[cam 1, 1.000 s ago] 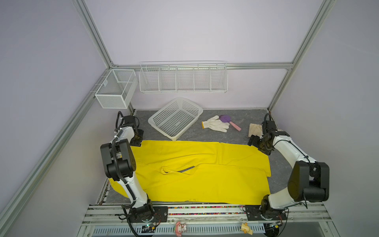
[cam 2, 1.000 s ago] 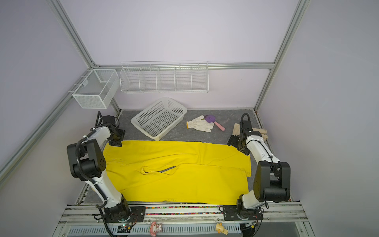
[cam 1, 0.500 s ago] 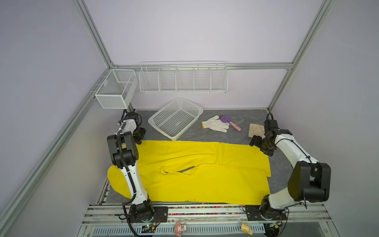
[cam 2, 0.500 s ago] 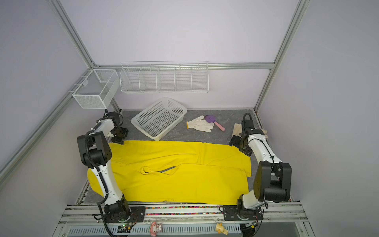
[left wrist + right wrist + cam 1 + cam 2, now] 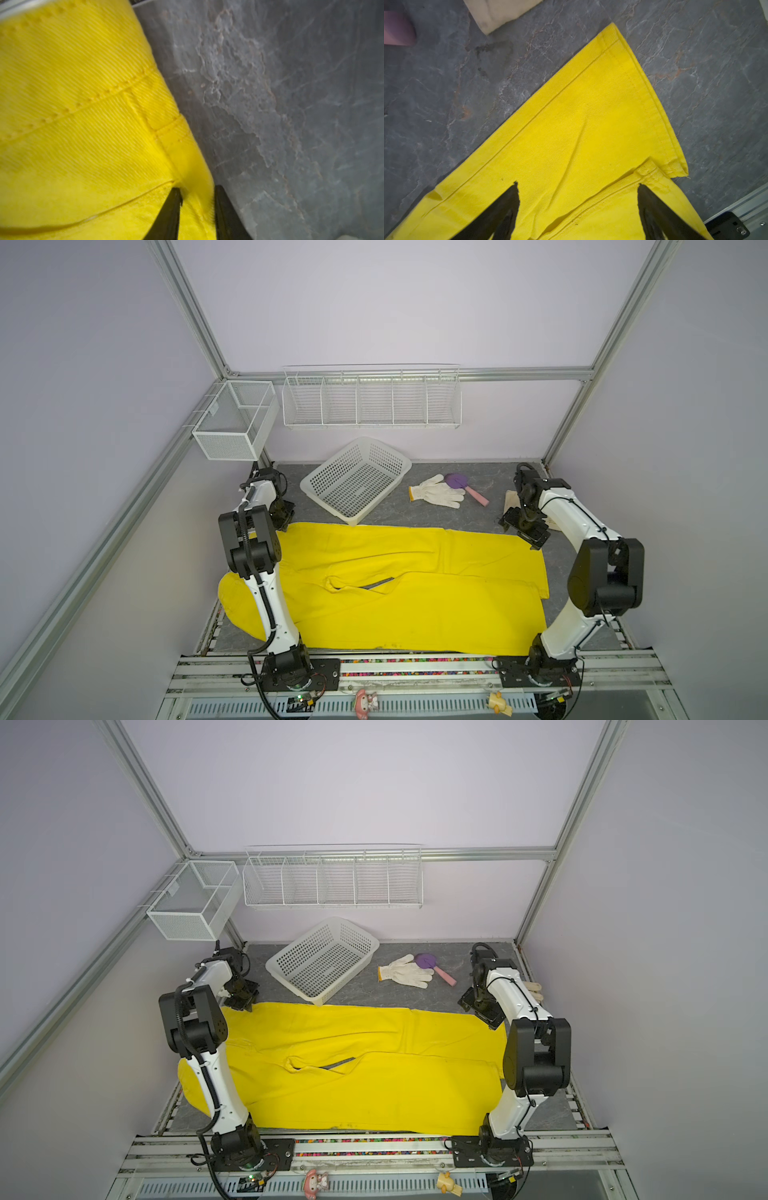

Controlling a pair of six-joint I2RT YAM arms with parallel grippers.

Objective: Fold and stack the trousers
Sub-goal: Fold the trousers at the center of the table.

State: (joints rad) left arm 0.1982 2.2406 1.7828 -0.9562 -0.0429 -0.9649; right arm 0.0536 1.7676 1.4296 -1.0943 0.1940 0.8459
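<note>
Left gripper [image 5: 197,188], at 10 o'clock, has narrowed since a second ago and now pinches a corner of the one pair of trousers [image 5: 415,585], which lies flat across the table centre. Right gripper [image 5: 577,184], 2 o'clock: jaws spread above a hem. One basket [image 5: 357,489] at 12 o'clock. Two gloves: white glove [image 5: 436,495] at 1 o'clock, cream glove [image 5: 534,990] at 2 o'clock.

The trousers [image 5: 591,124] are matt twill cloth; the table [image 5: 446,83] looks like rough, veined stone.

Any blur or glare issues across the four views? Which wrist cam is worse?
Left wrist: worse, soft throughout, trousers weave and grey table veins smeared. Right wrist: sharper, hem stitching readable; only the dark fingers are out of focus. Both top views: even diffuse light, faint shadows, no glare.
</note>
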